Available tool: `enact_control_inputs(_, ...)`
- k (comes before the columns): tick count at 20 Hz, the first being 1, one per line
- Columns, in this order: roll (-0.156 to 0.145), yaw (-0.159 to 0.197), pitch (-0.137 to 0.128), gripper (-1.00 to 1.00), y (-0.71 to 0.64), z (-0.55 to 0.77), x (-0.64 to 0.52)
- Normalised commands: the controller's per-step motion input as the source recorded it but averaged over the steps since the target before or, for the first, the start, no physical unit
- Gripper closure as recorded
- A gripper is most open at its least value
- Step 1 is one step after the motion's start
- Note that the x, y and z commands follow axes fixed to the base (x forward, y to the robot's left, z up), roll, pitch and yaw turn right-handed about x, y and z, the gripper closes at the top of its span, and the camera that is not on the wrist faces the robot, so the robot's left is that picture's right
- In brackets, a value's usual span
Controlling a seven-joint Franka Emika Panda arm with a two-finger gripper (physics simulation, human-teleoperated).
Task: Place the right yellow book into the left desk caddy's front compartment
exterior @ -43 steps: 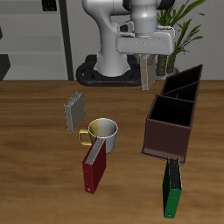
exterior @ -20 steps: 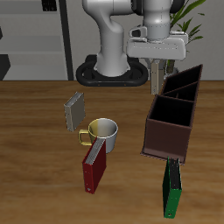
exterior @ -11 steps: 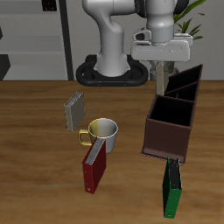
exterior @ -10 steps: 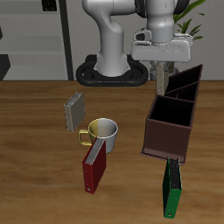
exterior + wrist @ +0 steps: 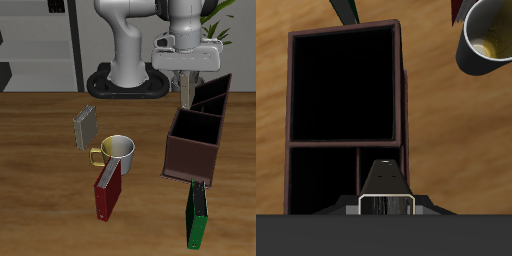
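End effector (image 5: 187, 78) grips right yellow book (image 5: 187, 92), fingertips hidden.

Wood-grain table (image 5: 40, 150), matt brown. Left desk caddy (image 5: 196, 140) in dark matt wood, reddish-brown end face. Mug (image 5: 117, 151) of glossy ceramic, yellowish inside. Right yellow book (image 5: 187, 92) with dull grey-tan cover. Glossy white robot arm (image 5: 130, 40).

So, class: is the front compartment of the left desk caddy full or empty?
Empty. In the wrist view the left desk caddy shows only dark interior, and the right yellow book hangs above it, held by the gripper.
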Motion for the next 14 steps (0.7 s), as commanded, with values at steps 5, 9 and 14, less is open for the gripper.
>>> enact_control_inputs(5,-0.004,-0.011,0.010,1.00,-0.02,-0.07,0.08)
enact_control_inputs(9,0.009,-0.011,0.028,1.00,0.01,-0.14,0.07)
enact_control_inputs(14,0.010,-0.010,0.036,1.00,0.10,-0.19,0.08)
